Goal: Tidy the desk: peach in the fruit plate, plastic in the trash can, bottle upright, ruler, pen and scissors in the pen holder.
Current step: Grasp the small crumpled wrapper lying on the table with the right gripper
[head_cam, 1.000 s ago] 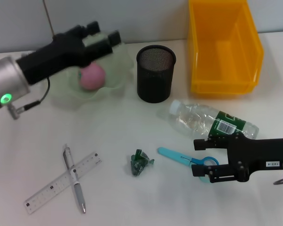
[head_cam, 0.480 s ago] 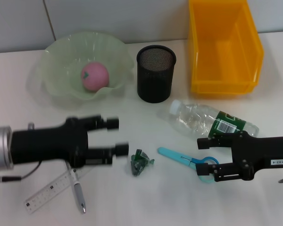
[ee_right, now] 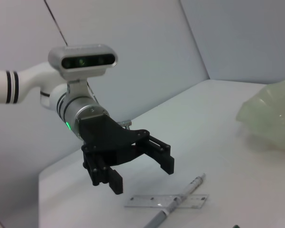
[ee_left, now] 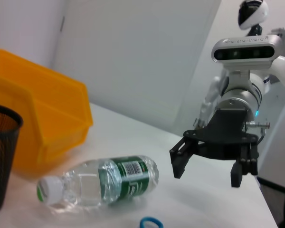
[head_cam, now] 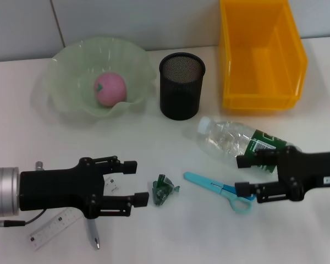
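The pink peach [head_cam: 110, 89] lies in the pale green fruit plate [head_cam: 66, 60]. A crumpled green plastic [head_cam: 164, 190] sits on the desk just right of my left gripper [head_cam: 136, 182], which is open and low over the pen [head_cam: 92, 234] and the clear ruler [head_cam: 49, 231]. The bottle [head_cam: 245, 141] lies on its side. Blue scissors [head_cam: 217, 187] lie in front of it, their handle ring beside my open right gripper [head_cam: 242, 175]. The black mesh pen holder [head_cam: 181, 85] stands upright. The yellow trash can [head_cam: 261, 55] is at the back right.
From the left wrist I see the bottle [ee_left: 99, 183], the yellow bin [ee_left: 42, 123] and the right gripper [ee_left: 206, 175]. In the right wrist view the left gripper [ee_right: 142, 173] hangs over the crossed ruler [ee_right: 166, 200] and pen [ee_right: 175, 206].
My left arm has swung from over the fruit plate down to the desk's front left, stopping beside the plastic. The right gripper has barely moved, still beside the scissors' handle.
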Action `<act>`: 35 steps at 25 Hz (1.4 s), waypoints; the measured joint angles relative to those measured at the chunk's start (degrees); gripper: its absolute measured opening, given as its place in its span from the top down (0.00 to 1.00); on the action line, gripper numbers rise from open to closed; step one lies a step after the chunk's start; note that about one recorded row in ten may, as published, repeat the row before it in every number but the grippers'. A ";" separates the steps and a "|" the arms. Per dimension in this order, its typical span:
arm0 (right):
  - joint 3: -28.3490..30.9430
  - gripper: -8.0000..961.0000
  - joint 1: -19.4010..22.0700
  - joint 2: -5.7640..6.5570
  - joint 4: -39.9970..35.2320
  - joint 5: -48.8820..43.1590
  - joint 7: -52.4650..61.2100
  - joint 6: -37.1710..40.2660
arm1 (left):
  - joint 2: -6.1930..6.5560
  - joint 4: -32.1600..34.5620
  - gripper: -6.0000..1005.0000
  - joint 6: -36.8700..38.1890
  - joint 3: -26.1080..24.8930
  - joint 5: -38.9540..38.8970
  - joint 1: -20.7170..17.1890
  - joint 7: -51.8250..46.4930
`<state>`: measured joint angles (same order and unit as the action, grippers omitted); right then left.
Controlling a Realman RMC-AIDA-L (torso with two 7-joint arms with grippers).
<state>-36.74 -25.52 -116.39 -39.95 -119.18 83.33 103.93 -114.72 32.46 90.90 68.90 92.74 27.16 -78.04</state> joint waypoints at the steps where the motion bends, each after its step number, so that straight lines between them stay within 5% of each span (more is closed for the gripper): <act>1: -0.03 0.20 -0.27 -0.22 -2.61 0.00 3.54 1.30 | -0.01 0.00 0.19 0.16 -0.41 0.01 -0.07 0.07; 8: -0.98 0.20 -2.99 -2.38 -26.61 0.53 25.73 8.42 | -0.49 -0.15 0.19 0.07 -2.03 -0.02 -0.32 0.96; 16: -2.11 0.20 -12.86 1.15 -37.27 -7.61 43.21 11.48 | -0.82 -0.19 0.19 0.13 -4.08 0.01 -0.62 1.56; 25: -7.42 0.20 -22.23 2.63 -35.98 -18.51 47.80 13.47 | -0.86 -0.11 0.19 0.01 -4.14 -0.06 -0.74 1.59; 35: -16.39 0.20 -30.91 2.88 -20.88 -21.46 48.19 9.91 | -0.24 -0.32 0.19 -0.59 -4.39 0.16 -0.91 1.92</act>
<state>-53.13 -56.43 -113.50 -60.84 -140.63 131.52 113.84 -114.96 32.14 90.31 64.51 92.90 26.24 -76.13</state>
